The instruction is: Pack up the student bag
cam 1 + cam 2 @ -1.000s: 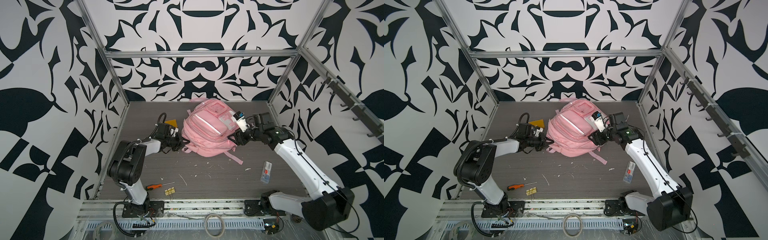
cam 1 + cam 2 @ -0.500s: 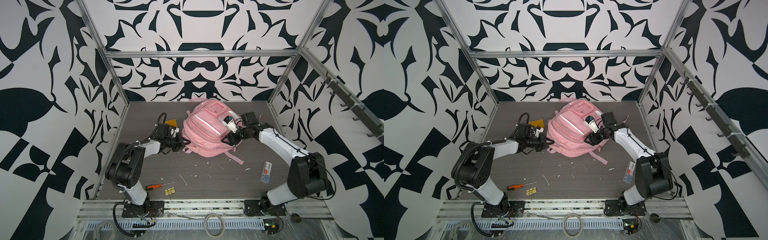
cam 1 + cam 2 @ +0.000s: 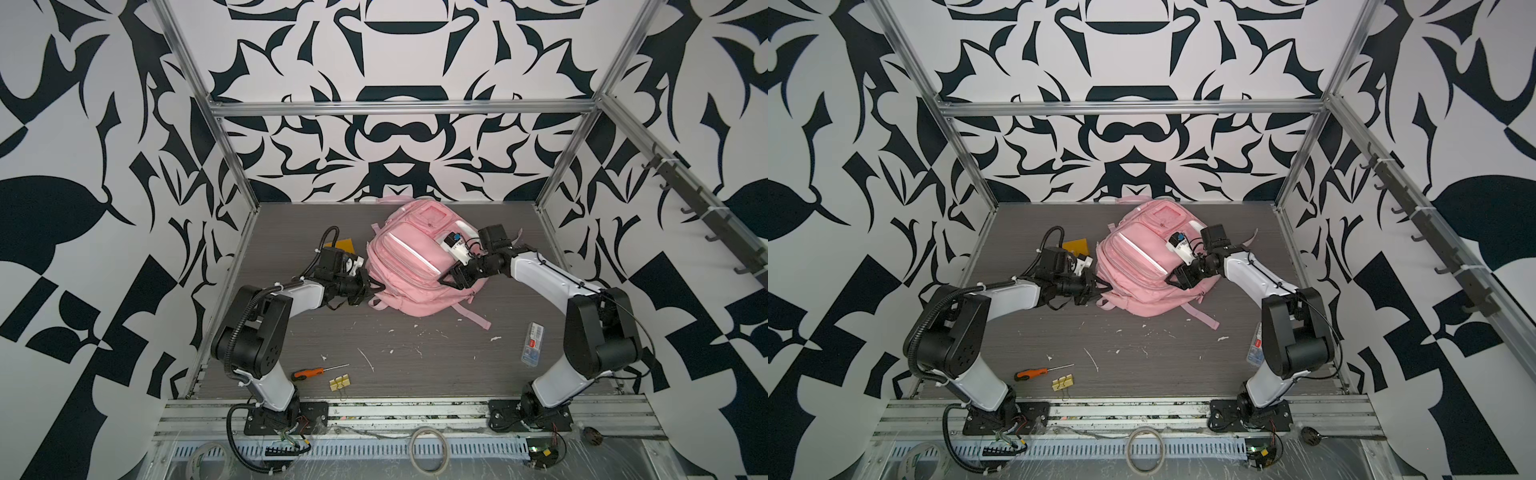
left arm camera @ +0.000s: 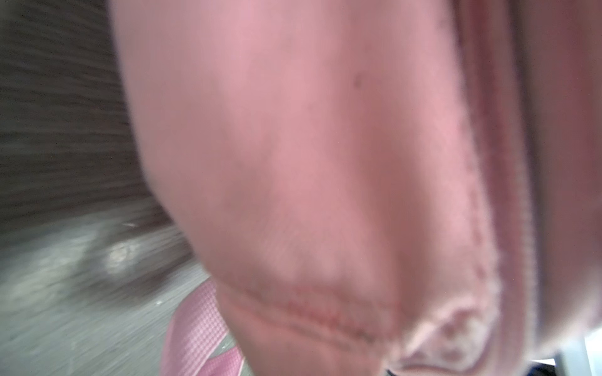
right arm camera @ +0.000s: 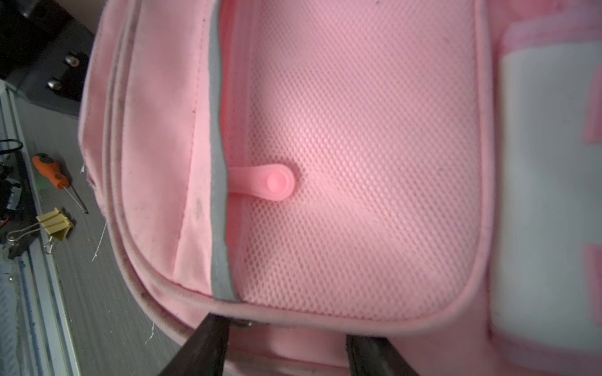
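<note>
Student bag (image 3: 415, 266) lies front side up on the far middle of the table (image 3: 415, 374), with one pink strap (image 3: 473, 318) trailing toward the near right.

In the right wrist view its mesh pocket (image 5: 358, 162) takes up the middle of the frame. A pink zip pull (image 5: 273, 184) pokes out beside a grey stripe (image 5: 218, 162).

My right gripper (image 3: 451, 280) sits on the bag's right half. Its two dark fingers (image 5: 202, 345) stand apart at a middling gap with pink fabric between them. I cannot tell whether they are pinching it.

My left gripper (image 3: 368, 286) is at the bag's left edge with its jaws closed. The left wrist view shows only blurred pink cloth, so what it holds is unclear.

- Far left of the bag: a yellow flat piece (image 3: 345, 245).
- Near left: an orange-handled screwdriver (image 3: 309, 373), with yellow binder clips (image 3: 340, 382) just beside it.
- Near right: a small clear case (image 3: 532, 344), well apart from the bag.
</note>
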